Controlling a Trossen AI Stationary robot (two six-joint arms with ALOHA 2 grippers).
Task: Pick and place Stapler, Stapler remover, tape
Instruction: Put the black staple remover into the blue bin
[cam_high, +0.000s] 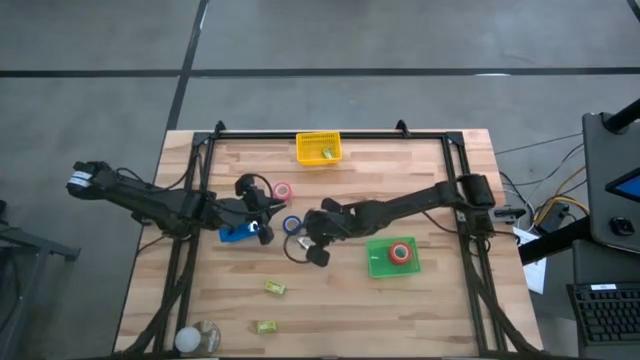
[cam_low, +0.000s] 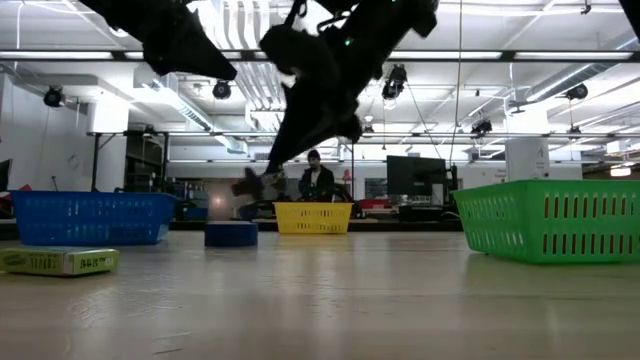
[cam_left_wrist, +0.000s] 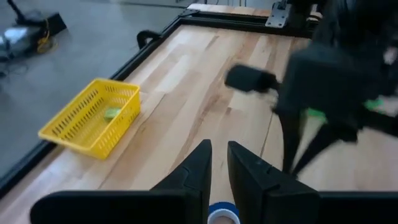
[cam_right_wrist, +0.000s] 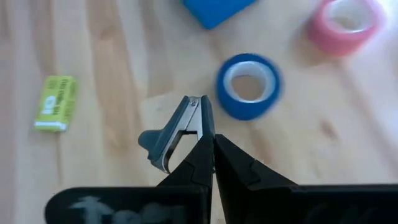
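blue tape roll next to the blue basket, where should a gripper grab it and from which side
The blue tape roll lies flat on the table, pale centre hole facing up, so a straight-down approach looks best: one finger in the hole, one outside, pinching the ring wall. Probably take the side facing away from the blue basket and the pink roll.

High view is looking straight down on the worktop (cam_high: 330, 290); low view is facing level across it; both are sharing the blue tape (cam_high: 291, 224)
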